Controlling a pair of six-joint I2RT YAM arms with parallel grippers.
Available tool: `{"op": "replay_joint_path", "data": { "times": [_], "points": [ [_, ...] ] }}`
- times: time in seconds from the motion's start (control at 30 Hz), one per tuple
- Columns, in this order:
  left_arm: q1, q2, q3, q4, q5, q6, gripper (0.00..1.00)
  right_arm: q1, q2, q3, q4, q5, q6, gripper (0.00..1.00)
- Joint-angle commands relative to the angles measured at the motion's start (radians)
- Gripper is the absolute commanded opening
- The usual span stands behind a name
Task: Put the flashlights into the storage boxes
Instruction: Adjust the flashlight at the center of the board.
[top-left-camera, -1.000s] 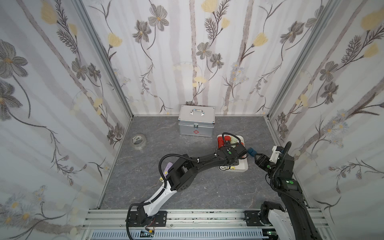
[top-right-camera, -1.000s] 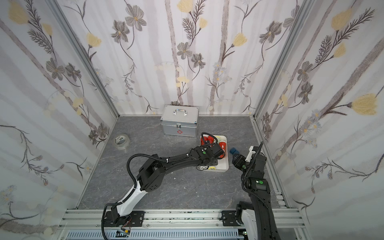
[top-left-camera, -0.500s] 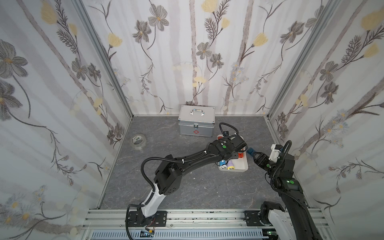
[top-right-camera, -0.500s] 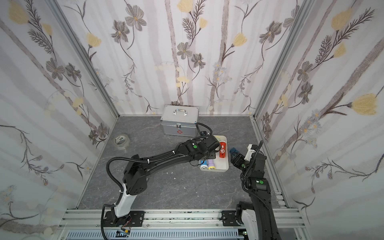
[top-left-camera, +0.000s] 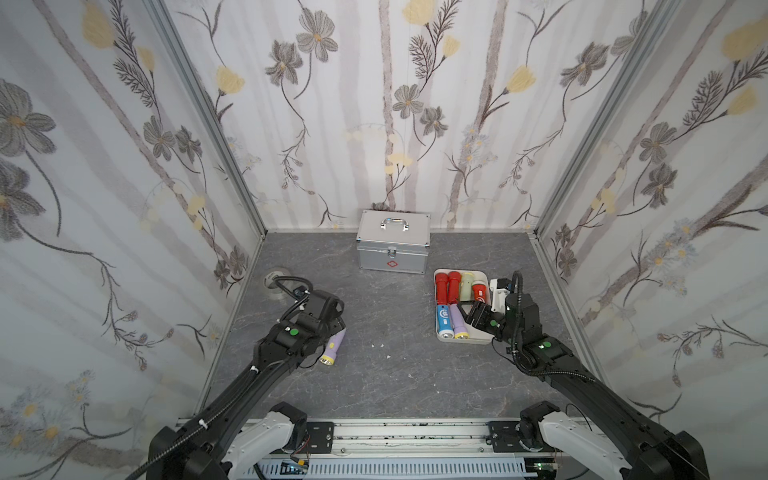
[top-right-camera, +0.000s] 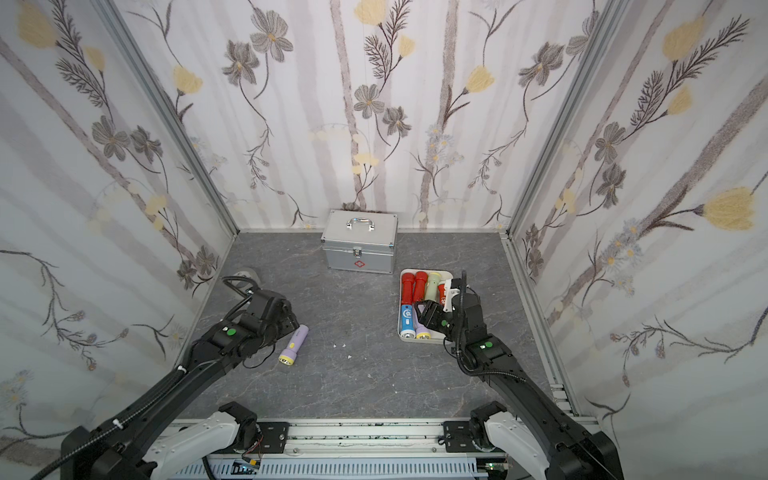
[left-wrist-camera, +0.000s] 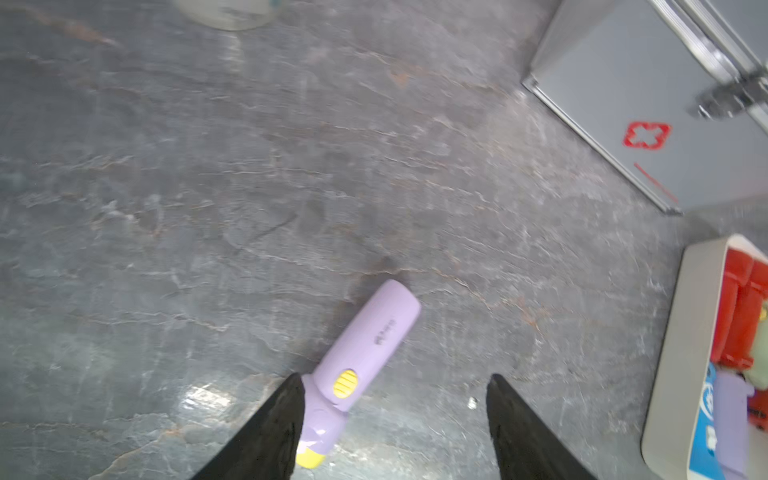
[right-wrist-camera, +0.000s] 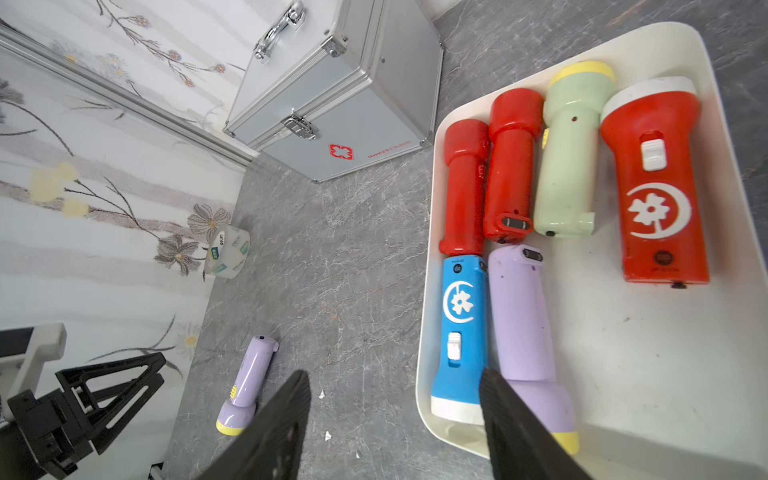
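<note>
Angling downward, left claw (left-wrist-camera: 395, 376) gapes by lilac flashlight (left-wrist-camera: 370, 340).

Floral-papered walls (top-left-camera: 374, 104), grey marbled floor (top-left-camera: 395, 374) — aluminium corner posts (top-left-camera: 212, 124)

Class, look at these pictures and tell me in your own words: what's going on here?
It's a packing job, nearly done. Six flashlights already lie in the white tray. One lilac flashlight lies outside it on the grey table. The left tool is open close beside that one, not gripping it. The right tool is open and empty above the tray's edge.
</note>
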Motion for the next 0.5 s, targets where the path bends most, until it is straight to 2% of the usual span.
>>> {"op": "replay_joint_path", "data": {
  "times": [0.0, 0.1, 0.23, 0.33, 0.47],
  "points": [
    [0.071, -0.068, -0.101, 0.069, 0.107, -0.01, 0.82, 0.045, 0.054, 0.036, 0.087, 0.058, 0.038, 0.68],
    [0.079, -0.034, -0.141, 0.095, 0.14, -0.011, 0.92, 0.074, 0.091, 0.046, 0.096, 0.064, 0.038, 0.69],
    [0.08, 0.049, -0.145, 0.127, 0.157, 0.009, 1.0, 0.086, 0.113, 0.05, 0.092, 0.062, 0.033, 0.69],
    [0.08, 0.095, -0.155, 0.176, 0.193, 0.03, 1.0, 0.088, 0.107, 0.056, 0.076, 0.073, 0.021, 0.7],
    [0.077, 0.164, -0.189, 0.299, 0.299, 0.021, 1.0, 0.088, 0.105, 0.057, 0.074, 0.082, 0.012, 0.7]
  ]
}}
